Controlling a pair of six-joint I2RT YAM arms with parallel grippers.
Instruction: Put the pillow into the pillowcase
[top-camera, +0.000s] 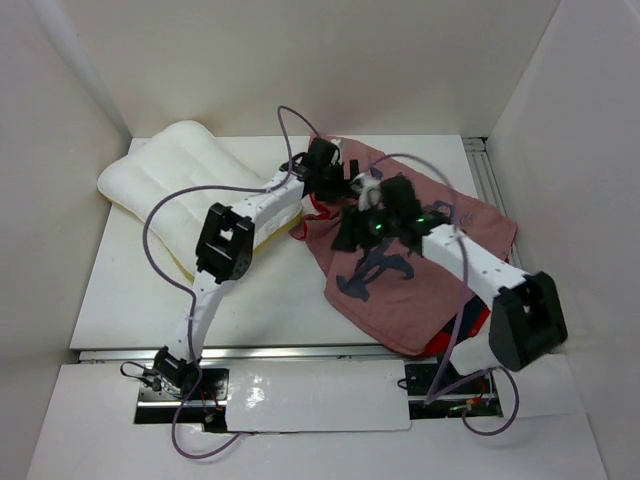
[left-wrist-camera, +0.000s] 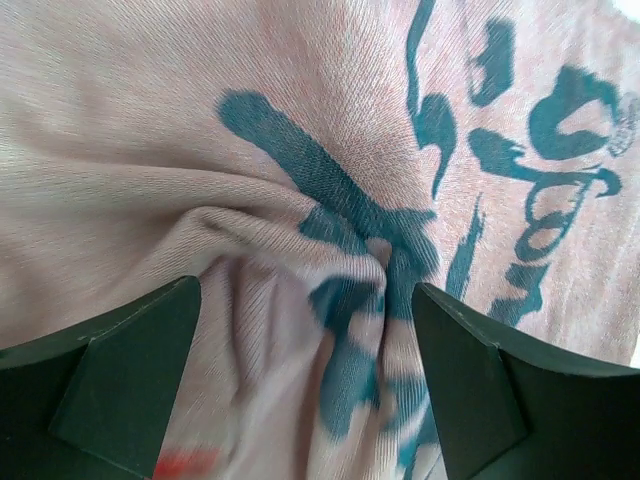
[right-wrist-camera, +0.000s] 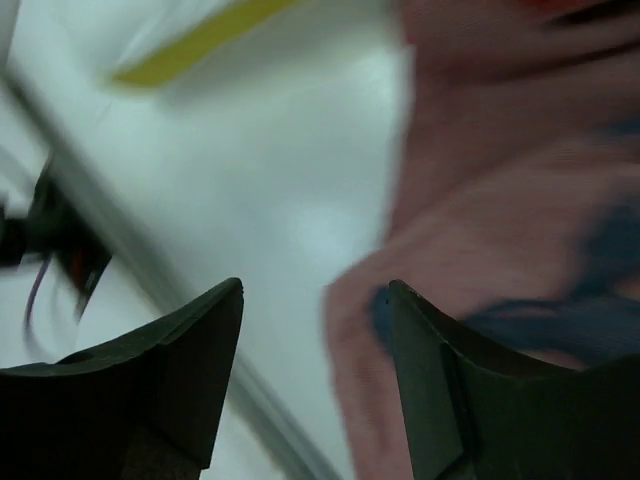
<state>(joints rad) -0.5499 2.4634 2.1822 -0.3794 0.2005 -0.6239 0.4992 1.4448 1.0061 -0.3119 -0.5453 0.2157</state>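
Near edge: a soft, faded pink-red pillowcase with dark blue marks (top-camera: 400, 290) lies crumpled on the white table (top-camera: 130, 300), right of centre, with a strip of brighter red at its near corner.
Right gripper: the right gripper (right-wrist-camera: 315, 290) hangs over the pillowcase's left border, fingers spread wide and empty. Its own view is blurred.
Left gripper: further back, the left gripper (left-wrist-camera: 307, 290) sits low over the cloth with fingers parted. A puckered fold rises between them but is not pinched.
Pillow: the plump white pillow with a pale yellow edge (top-camera: 175, 165) rests at the far left, outside the pillowcase and close beside it. The left arm hides whether the two touch.
Step in hand: apparently finding and opening the mouth of the sleeve.
Doing it well: close on one layer only, at the hem, not on the mid-panel fold — a grip through both layers would likely seal the sleeve. One gripper lifting the top layer while the other pins the lower should leave a gap facing the pillow.
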